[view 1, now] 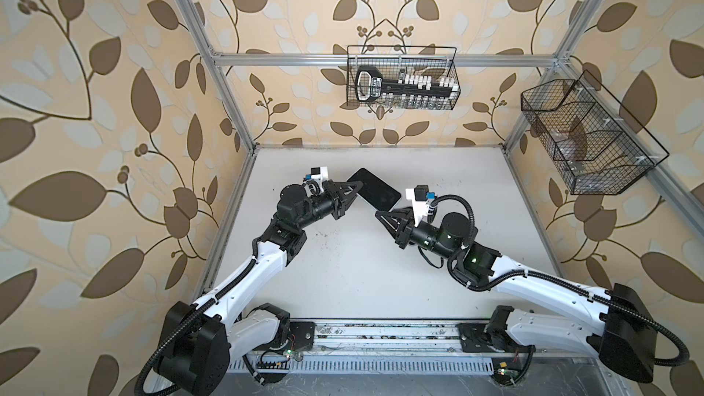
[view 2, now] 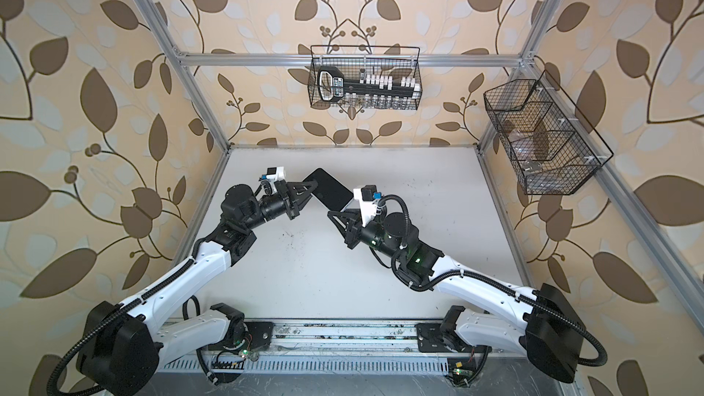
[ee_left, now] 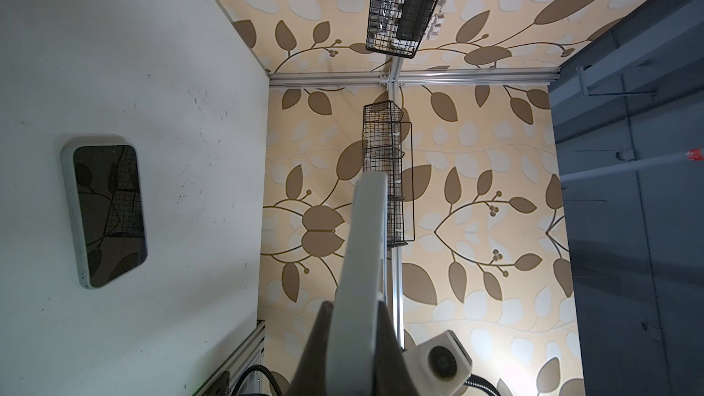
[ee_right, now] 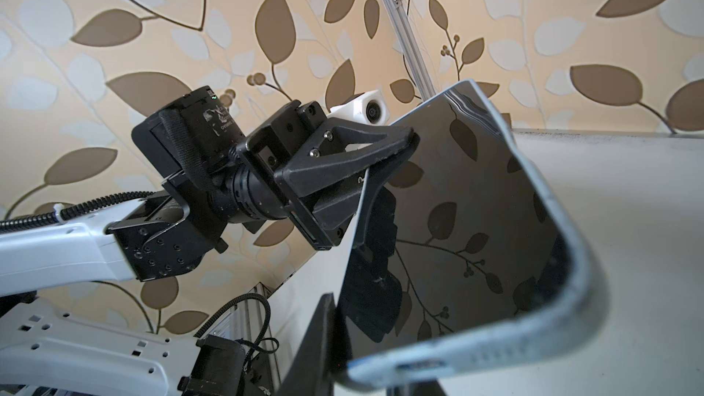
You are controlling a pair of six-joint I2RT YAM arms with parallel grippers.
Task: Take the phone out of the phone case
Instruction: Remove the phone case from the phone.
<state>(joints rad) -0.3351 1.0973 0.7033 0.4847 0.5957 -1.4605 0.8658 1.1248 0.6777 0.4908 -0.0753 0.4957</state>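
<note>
My L gripper (view 1: pixel 358 186) and R gripper (view 1: pixel 381 214) are both clamped on the phone (view 1: pixel 375 190) between them (case (ee_right: pixel 575 299) rim still hugging it afaict), so removal's not done yet.

Two arms are counted: a left arm (view 1: pixel 244 276) and a right arm (view 1: pixel 533 283). Each carries one gripper, the left gripper (view 1: pixel 358 184) and the right gripper (view 1: pixel 384 213).

Two phones are counted. One phone (view 1: pixel 375 188) is raised above the middle of the desk (view 1: pixel 343 280). A second phone (ee_left: pixel 108 215) is seen flat on the desk, in the left wrist view only. One pale case (ee_right: pixel 586 287) is counted on each.

Two wire baskets are counted: one basket (view 1: pixel 400 46) above the far edge and another basket (view 1: pixel 594 182) above the right edge.
</note>
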